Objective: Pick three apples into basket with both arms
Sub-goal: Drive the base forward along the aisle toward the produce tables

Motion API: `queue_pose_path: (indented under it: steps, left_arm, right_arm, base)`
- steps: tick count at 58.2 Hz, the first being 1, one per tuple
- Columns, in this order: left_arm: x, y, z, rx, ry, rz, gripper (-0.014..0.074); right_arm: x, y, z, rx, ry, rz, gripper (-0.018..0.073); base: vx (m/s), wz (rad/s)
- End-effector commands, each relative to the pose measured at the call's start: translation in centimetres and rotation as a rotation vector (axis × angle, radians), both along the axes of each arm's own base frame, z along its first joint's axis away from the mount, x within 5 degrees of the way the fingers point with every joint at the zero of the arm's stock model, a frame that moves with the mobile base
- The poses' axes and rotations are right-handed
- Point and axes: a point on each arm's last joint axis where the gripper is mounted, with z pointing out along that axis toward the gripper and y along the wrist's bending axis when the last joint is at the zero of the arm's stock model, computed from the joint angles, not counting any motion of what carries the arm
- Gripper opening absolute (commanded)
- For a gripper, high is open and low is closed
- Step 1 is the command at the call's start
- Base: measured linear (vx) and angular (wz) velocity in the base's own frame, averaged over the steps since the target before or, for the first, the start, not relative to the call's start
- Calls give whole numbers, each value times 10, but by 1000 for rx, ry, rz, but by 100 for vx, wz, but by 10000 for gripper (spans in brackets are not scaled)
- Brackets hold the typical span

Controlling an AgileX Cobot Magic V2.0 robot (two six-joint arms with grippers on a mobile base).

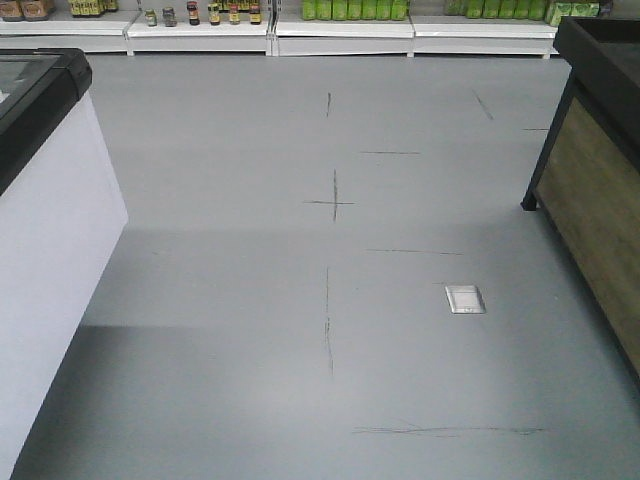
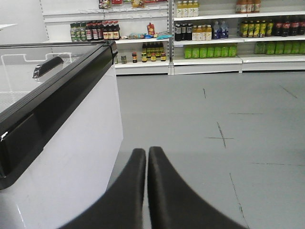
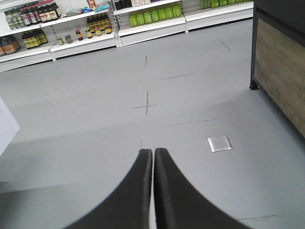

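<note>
No apples and no basket show in any view. My left gripper (image 2: 147, 150) is shut with nothing between its black fingers, held above the grey floor beside the white freezer cabinet (image 2: 71, 143). My right gripper (image 3: 153, 151) is likewise shut and empty, pointing out over the grey floor toward a small metal floor plate (image 3: 219, 143). Neither arm appears in the front view.
A white chest freezer with a black rim (image 1: 45, 230) stands at the left. A black-framed wooden display stand (image 1: 600, 170) is at the right. White shelves with bottles and jars (image 1: 270, 20) line the far wall. A metal floor plate (image 1: 464, 298) lies in the grey floor.
</note>
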Motion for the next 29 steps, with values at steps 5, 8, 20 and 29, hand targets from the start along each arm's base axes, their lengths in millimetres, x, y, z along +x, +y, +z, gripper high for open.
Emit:
queue_pose_path:
  steps: [5,8,20,29]
  left_arm:
    - [0,0,15,5,-88,0,-6]
    - [0,0,15,5,-88,0,-6]
    - [0,0,15,5,-88,0,-6]
    - [0,0,15,5,-88,0,-6]
  right_arm:
    - [1,1,3,-4,-71,12,-5]
    - [1,1,3,-4,-71,12,-5]
    - [1,1,3,-4,-71,12,-5]
    - [1,1,3,-4,-71,12,-5]
  base:
    - [0,0]
    - [0,0]
    - [0,0]
    - [0,0]
